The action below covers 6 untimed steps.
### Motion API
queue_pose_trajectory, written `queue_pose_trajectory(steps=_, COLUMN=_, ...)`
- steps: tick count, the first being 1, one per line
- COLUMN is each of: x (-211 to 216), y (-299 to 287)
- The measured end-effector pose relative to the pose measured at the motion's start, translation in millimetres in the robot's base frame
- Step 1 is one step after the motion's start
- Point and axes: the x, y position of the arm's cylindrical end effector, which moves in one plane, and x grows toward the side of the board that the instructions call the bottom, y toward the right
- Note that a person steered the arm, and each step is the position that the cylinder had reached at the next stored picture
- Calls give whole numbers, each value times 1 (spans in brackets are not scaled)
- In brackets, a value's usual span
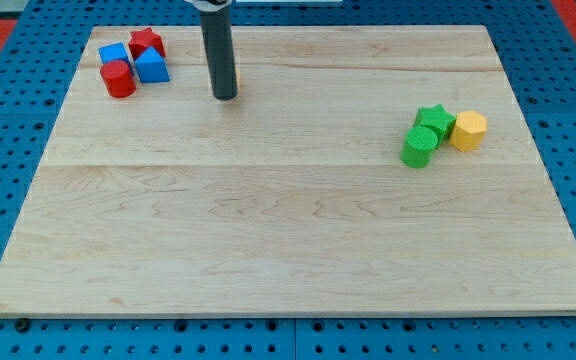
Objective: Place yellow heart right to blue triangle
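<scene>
Where the wooden board (288, 230) nears the view's top left corner, four blocks sit bunched together: the blue triangle (152, 68), a wedge-shaped piece of bright blue with a paler top face, lies at the right side of the bunch, with a red star (146, 42) touching it just above, a blue cube (113, 53) to its upper left, and a red cylinder (118, 79) standing upright at its lower left, close against it. My tip (225, 97) rests on the board just to the view's right of this bunch and slightly lower than the triangle, apart from it with bare wood between; the dark rod rises straight out of the view's top edge, and its end is bare, pressing on no block that I can see. The yellow heart cannot be made out anywhere in the view, so I cannot tell where it lies; the rod covers a strip of board beside the triangle. Well apart, toward the view's right, a second bunch sits on the board: a green star (435, 120), a green cylinder (419, 147) touching it at its lower left, and a yellow hexagon (468, 131) touching the star's right side. The board lies on a blue pegboard (8, 150).
</scene>
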Motion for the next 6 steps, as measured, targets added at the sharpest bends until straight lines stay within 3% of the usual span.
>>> queue_pose_trajectory(steps=3, x=12, y=-33)
queue_pose_trajectory(steps=5, x=-1, y=57)
queue_pose_trajectory(steps=6, x=-36, y=39)
